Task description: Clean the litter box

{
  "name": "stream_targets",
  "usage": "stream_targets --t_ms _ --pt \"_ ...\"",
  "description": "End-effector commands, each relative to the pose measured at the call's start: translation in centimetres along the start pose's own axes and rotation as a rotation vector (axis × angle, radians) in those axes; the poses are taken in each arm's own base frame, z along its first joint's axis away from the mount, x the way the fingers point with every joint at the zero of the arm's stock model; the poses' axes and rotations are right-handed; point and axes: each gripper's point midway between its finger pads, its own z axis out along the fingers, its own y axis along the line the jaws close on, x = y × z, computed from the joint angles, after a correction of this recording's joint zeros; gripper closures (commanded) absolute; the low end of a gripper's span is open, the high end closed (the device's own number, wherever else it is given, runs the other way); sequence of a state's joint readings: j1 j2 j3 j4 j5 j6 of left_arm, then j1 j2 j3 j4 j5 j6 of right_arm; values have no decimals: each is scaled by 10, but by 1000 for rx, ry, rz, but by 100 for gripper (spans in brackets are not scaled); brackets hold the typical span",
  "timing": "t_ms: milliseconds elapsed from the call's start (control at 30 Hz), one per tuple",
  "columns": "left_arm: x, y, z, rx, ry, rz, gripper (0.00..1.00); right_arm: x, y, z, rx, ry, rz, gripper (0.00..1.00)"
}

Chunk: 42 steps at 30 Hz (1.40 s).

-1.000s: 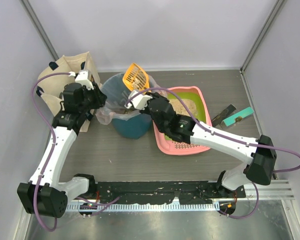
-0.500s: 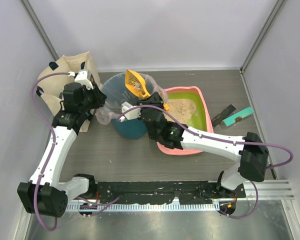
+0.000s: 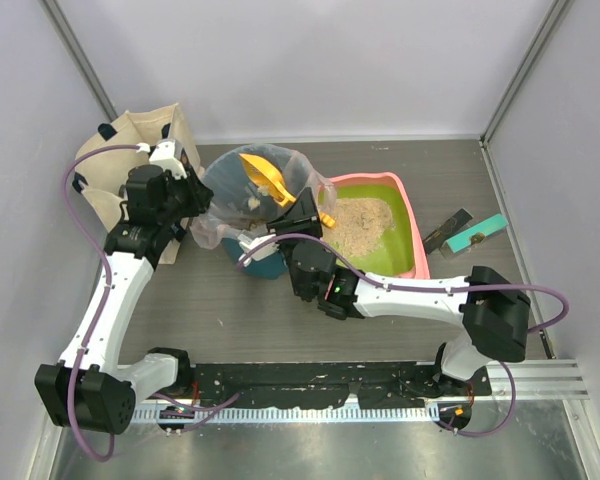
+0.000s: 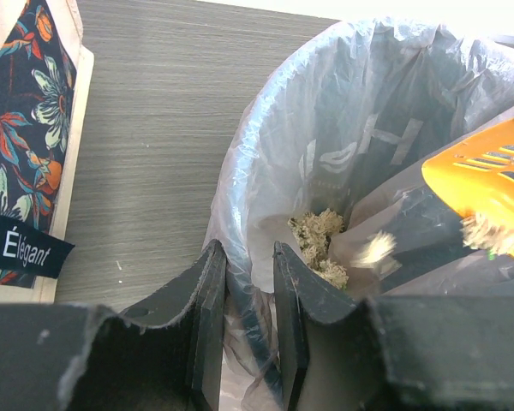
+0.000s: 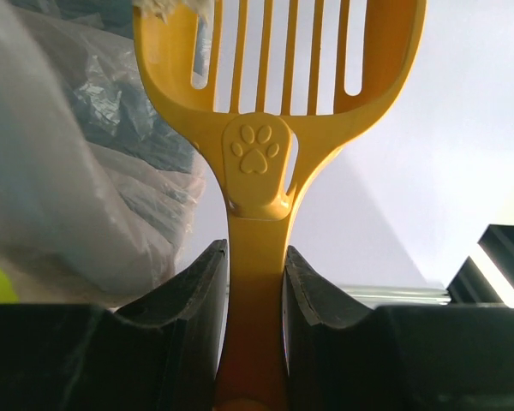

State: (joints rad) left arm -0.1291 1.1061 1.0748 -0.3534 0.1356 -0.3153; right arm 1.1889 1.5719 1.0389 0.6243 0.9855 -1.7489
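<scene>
The pink litter box (image 3: 412,215) with a lime-green floor and beige litter (image 3: 360,216) sits right of the teal bin (image 3: 265,262), which is lined with a clear bag (image 4: 265,145). My right gripper (image 3: 302,212) (image 5: 255,282) is shut on the handle of the orange slotted scoop (image 3: 262,178) (image 5: 278,77), whose head is tipped over the bin's mouth. A clump (image 4: 375,250) is falling from the scoop (image 4: 488,184) onto clumps (image 4: 319,244) in the bag. My left gripper (image 3: 192,193) (image 4: 244,300) is shut on the bin's bagged rim.
A beige tote bag (image 3: 130,150) with a floral panel (image 4: 21,145) stands left of the bin. A teal brush (image 3: 475,235) and a dark flat piece (image 3: 446,230) lie right of the litter box. White walls enclose the table on three sides.
My right arm has swung left and rolled the scoop over the bin, tipping its head down so its load drops in. The left arm has not moved.
</scene>
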Motion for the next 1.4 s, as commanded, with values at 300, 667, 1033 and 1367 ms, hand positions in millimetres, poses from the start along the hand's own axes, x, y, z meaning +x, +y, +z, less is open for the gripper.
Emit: stream_targets --t_ms 300,667,1033,1367 --pt "-9 -13 -5 62 -16 13 74 -9 -58 -16 173 2 -125 99" --pt "-9 -13 -5 60 -25 8 74 4 -25 -39 67 -22 -168 99" --pt "-9 -14 -5 64 -27 7 74 9 -57 -45 109 -2 -77 99" --pt "-11 -15 -7 66 -35 7 74 3 -15 -47 41 6 -154 99"
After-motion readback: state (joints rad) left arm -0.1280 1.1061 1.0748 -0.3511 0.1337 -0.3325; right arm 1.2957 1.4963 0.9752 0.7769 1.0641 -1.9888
